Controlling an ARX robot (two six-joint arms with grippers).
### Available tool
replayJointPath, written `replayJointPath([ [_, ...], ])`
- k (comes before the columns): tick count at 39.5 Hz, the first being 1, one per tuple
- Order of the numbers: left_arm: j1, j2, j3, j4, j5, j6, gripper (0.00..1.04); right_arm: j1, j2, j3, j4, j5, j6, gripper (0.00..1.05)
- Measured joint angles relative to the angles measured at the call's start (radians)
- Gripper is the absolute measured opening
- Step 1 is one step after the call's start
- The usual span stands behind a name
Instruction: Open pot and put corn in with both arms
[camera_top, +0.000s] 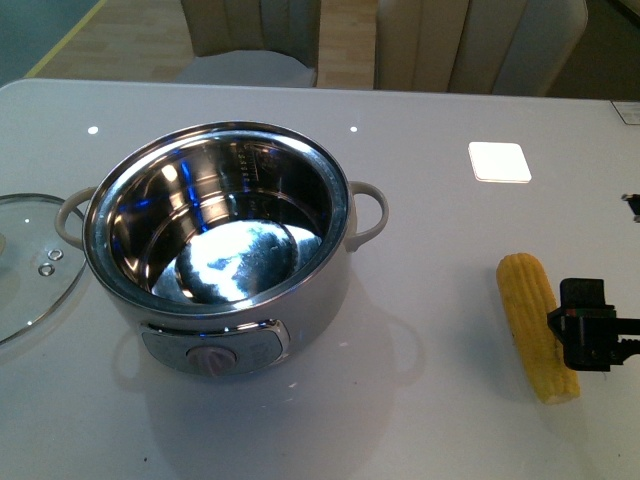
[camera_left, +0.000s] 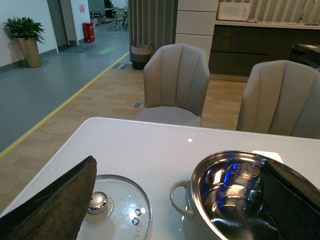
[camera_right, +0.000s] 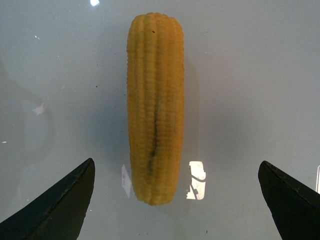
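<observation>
Corn (camera_top: 537, 325) lay on the table (camera_top: 430, 420) right of the open pot (camera_top: 300, 300), below the right gripper (camera_right: 176, 161), its jaws wide apart and empty. We judged a crosswise mid-cob grip steadiest.

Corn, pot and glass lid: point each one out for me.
corn (camera_top: 536, 325), front view, middle of the cob.
pot (camera_top: 315, 300), front view, cream outer wall.
glass lid (camera_left: 125, 192), left wrist view, clear glass off centre.
</observation>
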Motion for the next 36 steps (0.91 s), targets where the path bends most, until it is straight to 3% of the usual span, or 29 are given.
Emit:
replayJointPath([
  [33, 0.000, 0.000, 0.000, 0.000, 0.000, 0.000, 0.98, 0.032, 0.413, 0.297, -0.038, 0.019, -0.021, 0.96],
  [36, 0.000, 0.000, 0.000, 0.000, 0.000, 0.000, 0.98, 0.032, 0.423, 0.306, -0.040, 0.020, -0.015, 0.91],
])
